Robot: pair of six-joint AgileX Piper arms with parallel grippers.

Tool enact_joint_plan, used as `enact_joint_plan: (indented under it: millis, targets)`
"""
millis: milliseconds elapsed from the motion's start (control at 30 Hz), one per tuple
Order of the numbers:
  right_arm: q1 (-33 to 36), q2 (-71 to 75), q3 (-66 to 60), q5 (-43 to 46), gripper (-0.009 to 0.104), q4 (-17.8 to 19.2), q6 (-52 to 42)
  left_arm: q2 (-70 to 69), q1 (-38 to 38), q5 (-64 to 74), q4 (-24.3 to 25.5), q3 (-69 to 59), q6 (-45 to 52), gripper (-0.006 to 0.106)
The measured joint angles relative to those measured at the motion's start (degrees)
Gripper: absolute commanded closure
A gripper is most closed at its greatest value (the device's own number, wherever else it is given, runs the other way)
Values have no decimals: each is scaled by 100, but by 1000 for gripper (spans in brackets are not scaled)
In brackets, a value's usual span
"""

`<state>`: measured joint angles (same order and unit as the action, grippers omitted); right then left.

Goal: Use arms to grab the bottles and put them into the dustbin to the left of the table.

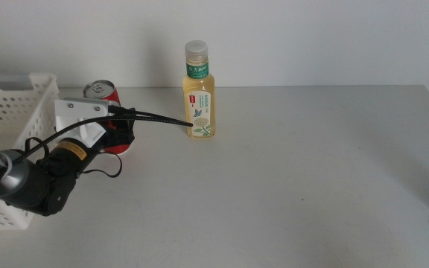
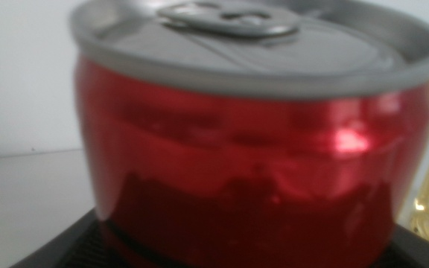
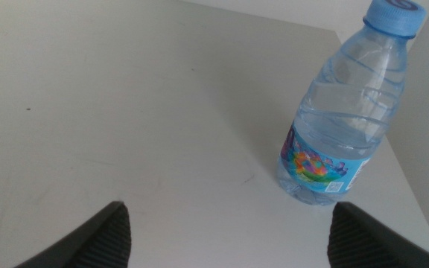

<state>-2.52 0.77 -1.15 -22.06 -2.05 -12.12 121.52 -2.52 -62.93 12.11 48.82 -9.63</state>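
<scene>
Nothing shows in the bin (image 1: 17,112) yet, though its inside is mostly hidden; all three items are on the table (image 1: 311,171). The left gripper (image 1: 118,138) is at the red can (image 1: 104,91) near the far left edge, beside the bin; whether its fingers are clenched on the can I cannot tell. The tea bottle (image 1: 199,93) stands at the far edge, its green label bearing writing too small to read. The right gripper (image 3: 229,238) waits with fingers spread near the right edge, facing the water bottle (image 3: 345,112), whose colourful label is illegible.
</scene>
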Motion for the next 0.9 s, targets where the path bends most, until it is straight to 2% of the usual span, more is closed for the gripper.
enact_joint_plan:
  millis: [200, 367, 500, 667, 767, 800, 900]
  targets:
    - [0, 0, 0, 0, 27, 0, 0, 172, 0, -183, -111, 4, -2, 7]
    - [0, 0, 0, 0, 27, 0, 0, 192, 0, -198, -133, 4, 94, 18]
    - [0, 0, 0, 0, 27, 0, 0, 192, 0, -198, -133, 6, 212, 37]
    - [0, 0, 0, 0, 27, 0, 0, 192, 0, -204, -59, 6, 212, 75]
    - [0, 0, 0, 0, 27, 0, 0, 186, 6, -204, 157, 6, 73, 99]
    - [0, 0, 0, 0, 27, 0, 0, 157, 6, -171, 271, 6, 9, 102]
    - [0, 0, 0, 0, 27, 0, 0, -76, 6, 153, 583, -80, -138, 102]
